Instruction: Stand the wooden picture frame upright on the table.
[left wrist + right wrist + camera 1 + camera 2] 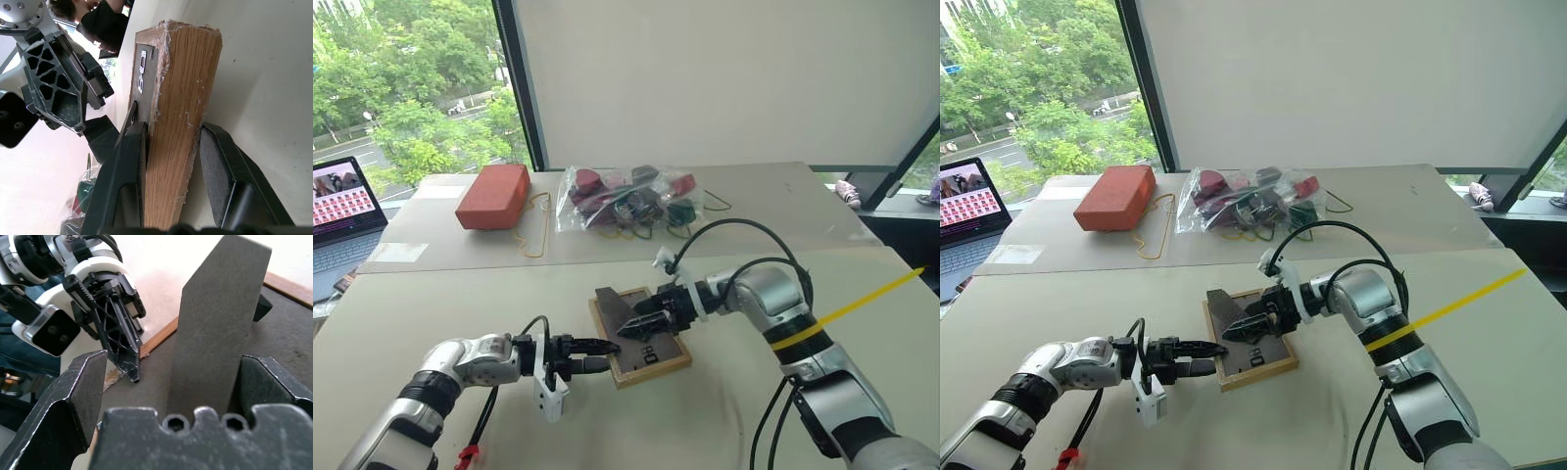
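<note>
Now the left gripper (597, 354) pinches the wooden picture frame's (651, 357) nine-o'clock edge, steadying it, while the right gripper (641, 326) gapes wide around the fold-out stand (215, 328).

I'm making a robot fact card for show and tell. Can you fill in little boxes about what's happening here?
Frame: wooden picture frame lies back-up on the table, stand flap raised
Left gripper: shut on the frame's edge
Right gripper: open, fingers either side of the stand flap
Behind: red-orange block, clear bag of things
</note>
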{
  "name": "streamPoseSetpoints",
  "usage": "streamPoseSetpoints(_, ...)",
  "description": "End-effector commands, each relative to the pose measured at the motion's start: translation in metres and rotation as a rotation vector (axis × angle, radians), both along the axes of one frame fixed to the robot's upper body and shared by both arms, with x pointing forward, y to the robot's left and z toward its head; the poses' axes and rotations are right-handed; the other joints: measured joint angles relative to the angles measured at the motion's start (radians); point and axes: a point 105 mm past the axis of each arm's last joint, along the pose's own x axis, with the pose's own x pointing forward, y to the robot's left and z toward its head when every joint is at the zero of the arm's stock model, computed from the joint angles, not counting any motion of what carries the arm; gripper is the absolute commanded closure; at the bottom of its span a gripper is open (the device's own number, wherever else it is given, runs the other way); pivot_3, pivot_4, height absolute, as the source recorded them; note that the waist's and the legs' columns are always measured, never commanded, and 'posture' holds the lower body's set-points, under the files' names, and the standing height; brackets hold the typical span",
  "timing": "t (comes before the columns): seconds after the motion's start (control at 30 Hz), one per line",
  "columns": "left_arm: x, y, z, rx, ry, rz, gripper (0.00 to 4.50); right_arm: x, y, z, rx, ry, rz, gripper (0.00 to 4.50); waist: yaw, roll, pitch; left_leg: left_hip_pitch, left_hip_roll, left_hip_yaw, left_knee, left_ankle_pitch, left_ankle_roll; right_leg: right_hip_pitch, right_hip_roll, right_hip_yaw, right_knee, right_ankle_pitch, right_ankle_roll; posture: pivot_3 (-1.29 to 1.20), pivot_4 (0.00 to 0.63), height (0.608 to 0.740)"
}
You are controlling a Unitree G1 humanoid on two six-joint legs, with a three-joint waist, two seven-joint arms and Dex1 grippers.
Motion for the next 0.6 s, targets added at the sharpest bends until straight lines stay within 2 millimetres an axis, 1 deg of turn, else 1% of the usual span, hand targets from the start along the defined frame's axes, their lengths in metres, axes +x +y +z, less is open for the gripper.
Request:
streamPoseSetpoints(0.03, -0.004, 0.001, -0.011, 0.04, 0.035, 0.005, 3.36, -0.01, 0.007, 0.031, 0.118, -0.03, 0.05, 0.03, 0.0, 0.0, 0.0, 0.0, 0.0, 0.0, 0.0, 0.0, 0.0, 0.0, 0.0, 0.0, 0.0, 0.0, 0.0, 0.0, 0.15, 0.74)
streamPoseSetpoints(0.17, -0.006, 0.0, -0.011, 0.037, 0.038, -0.001, 3.36, -0.003, -0.006, 0.045, 0.151, -0.083, -0.008, 0.03, 0.0, 0.0, 0.0, 0.0, 0.0, 0.0, 0.0, 0.0, 0.0, 0.0, 0.0, 0.0, 0.001, 0.0, 0.0, 0.0, 0.15, 0.74)
streamPoseSetpoints(0.23, -0.005, -0.001, -0.011, 0.036, 0.038, 0.002, 3.36, -0.002, -0.013, 0.049, 0.157, -0.104, -0.03, 0.03, 0.002, 0.0, 0.0, 0.0, 0.0, 0.0, 0.0, 0.0, 0.0, 0.0, 0.0, 0.0, 0.001, 0.0, 0.0, 0.0, 0.15, 0.74)
streamPoseSetpoints(0.33, -0.004, -0.001, -0.01, 0.034, 0.038, 0.009, 3.36, -0.003, -0.021, 0.044, 0.12, -0.134, -0.056, 0.03, 0.005, 0.0, 0.0, 0.0, 0.0, 0.0, 0.0, 0.0, 0.0, 0.0, 0.0, 0.0, 0.0, 0.0, 0.0, 0.0, 0.15, 0.74)
streamPoseSetpoints(0.4, -0.004, -0.001, -0.01, 0.034, 0.04, 0.01, 3.36, 0.001, -0.03, 0.036, 0.061, -0.17, -0.108, 0.03, 0.005, 0.0, 0.0, 0.0, 0.0, 0.0, 0.0, 0.0, 0.0, 0.0, 0.0, 0.0, 0.0, 0.0, 0.0, 0.0, 0.15, 0.74)
streamPoseSetpoints(0.43, -0.004, -0.001, -0.011, 0.036, 0.041, 0.009, 3.36, 0.007, -0.037, 0.031, 0.016, -0.2, -0.153, 0.03, 0.005, 0.0, 0.0, 0.0, 0.0, 0.0, 0.0, 0.0, 0.0, 0.0, 0.0, 0.0, 0.0, 0.0, 0.0, 0.0, 0.15, 0.74)
streamPoseSetpoints(0.5, -0.005, -0.001, -0.01, 0.033, 0.042, 0.008, 3.36, 0.018, -0.054, 0.027, -0.042, -0.286, -0.238, 0.03, 0.006, 0.0, 0.0, 0.0, 0.0, 0.001, 0.0, 0.0, 0.0, 0.0, 0.0, 0.0, 0.0, 0.0, 0.0, 0.0, 0.15, 0.74)
streamPoseSetpoints(0.53, -0.004, 0.0, -0.009, 0.03, 0.042, 0.012, 3.36, 0.028, -0.069, 0.028, -0.083, -0.387, -0.297, 0.03, 0.006, 0.0, 0.0, 0.0, 0.0, 0.001, 0.001, 0.0, 0.0, 0.0, -0.001, 0.0, 0.001, 0.0, 0.0, 0.0, 0.15, 0.74)
streamPoseSetpoints(0.57, -0.004, 0.001, -0.009, 0.029, 0.043, 0.016, 3.36, 0.037, -0.093, 0.027, -0.188, -0.571, -0.345, 0.03, 0.006, 0.0, 0.0, 0.0, 0.0, 0.001, 0.001, 0.0, 0.0, 0.0, -0.001, 0.0, 0.001, 0.0, 0.0, 0.0, 0.15, 0.74)
streamPoseSetpoints(0.6, -0.003, 0.002, -0.009, 0.028, 0.042, 0.019, 3.36, 0.036, -0.108, 0.026, -0.259, -0.676, -0.341, 0.03, 0.009, 0.0, 0.0, 0.0, 0.0, 0.001, 0.0, 0.0, 0.0, 0.0, -0.001, 0.0, 0.001, 0.0, 0.0, 0.0, 0.15, 0.74)
